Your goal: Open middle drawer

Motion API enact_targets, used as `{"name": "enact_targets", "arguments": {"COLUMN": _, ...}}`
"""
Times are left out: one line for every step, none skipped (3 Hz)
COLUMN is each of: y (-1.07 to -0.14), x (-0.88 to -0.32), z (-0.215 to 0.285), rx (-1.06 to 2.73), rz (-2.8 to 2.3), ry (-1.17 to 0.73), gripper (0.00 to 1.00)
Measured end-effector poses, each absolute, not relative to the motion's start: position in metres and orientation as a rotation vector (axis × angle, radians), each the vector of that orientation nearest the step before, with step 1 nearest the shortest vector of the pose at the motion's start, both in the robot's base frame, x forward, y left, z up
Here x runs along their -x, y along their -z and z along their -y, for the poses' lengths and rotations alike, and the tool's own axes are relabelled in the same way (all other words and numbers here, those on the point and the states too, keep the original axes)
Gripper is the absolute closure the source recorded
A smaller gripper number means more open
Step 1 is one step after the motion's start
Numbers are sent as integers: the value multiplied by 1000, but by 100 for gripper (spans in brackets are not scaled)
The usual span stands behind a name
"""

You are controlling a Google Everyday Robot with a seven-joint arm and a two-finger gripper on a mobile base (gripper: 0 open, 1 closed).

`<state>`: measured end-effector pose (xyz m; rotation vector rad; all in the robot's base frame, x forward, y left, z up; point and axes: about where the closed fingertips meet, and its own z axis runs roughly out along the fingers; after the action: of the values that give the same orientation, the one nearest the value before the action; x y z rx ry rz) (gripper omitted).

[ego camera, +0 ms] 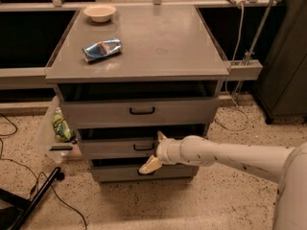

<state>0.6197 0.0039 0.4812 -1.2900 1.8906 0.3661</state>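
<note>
Speckled floor [230, 200] runs under a grey cabinet [144, 51] with three drawers. The gripper [154, 151] is at the cabinet's front, its fingers [150, 165] spread wide, one above the other, holding nothing. The middle drawer [112, 149] stretches away left of the fingers, with its small black handle [143, 147] just left of the gap between them (whether either tip touches it is hard to tell). The upper finger reaches the dark slot above that drawer. The lower one lies over the bottom drawer [115, 173]. Above the fingers is the top drawer [96, 114], and farther up, on the cabinet's top, sit a bowl [100, 12] and a crushed can [102, 49].
</note>
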Motion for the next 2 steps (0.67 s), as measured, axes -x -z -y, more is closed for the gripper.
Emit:
{"name": "enact_targets", "arguments": {"y": -468, "x": -626, "z": -8, "rx": 1310, "rz": -1915, "ry": -352, "gripper": 0}}
{"name": "enact_targets", "arguments": {"y": -457, "x": -630, "z": -11, "rx": 1312, "rz": -1938, "ry": -359, "gripper": 0}}
